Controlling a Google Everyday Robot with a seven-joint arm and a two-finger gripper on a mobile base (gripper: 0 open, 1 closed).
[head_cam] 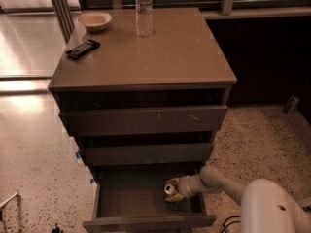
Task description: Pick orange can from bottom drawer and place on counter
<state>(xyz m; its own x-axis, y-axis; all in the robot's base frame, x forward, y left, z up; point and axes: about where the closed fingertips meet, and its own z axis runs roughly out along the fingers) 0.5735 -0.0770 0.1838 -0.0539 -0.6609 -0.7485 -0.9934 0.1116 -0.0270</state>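
Observation:
The bottom drawer [146,222] is pulled open under the cabinet. The orange can [170,189] lies inside it near the right wall, its silver top turned toward the camera. My gripper [174,191] reaches in from the right, low in the drawer, right at the can. The arm's white body fills the bottom right corner. The tan counter [175,52] tops the cabinet, above the two other drawers.
On the counter stand a clear water bottle [144,11] at the back, a pale bowl [94,21] at the back left and a black remote [83,48] in front of the bowl. Speckled floor surrounds the cabinet. A dark wall panel runs along the right.

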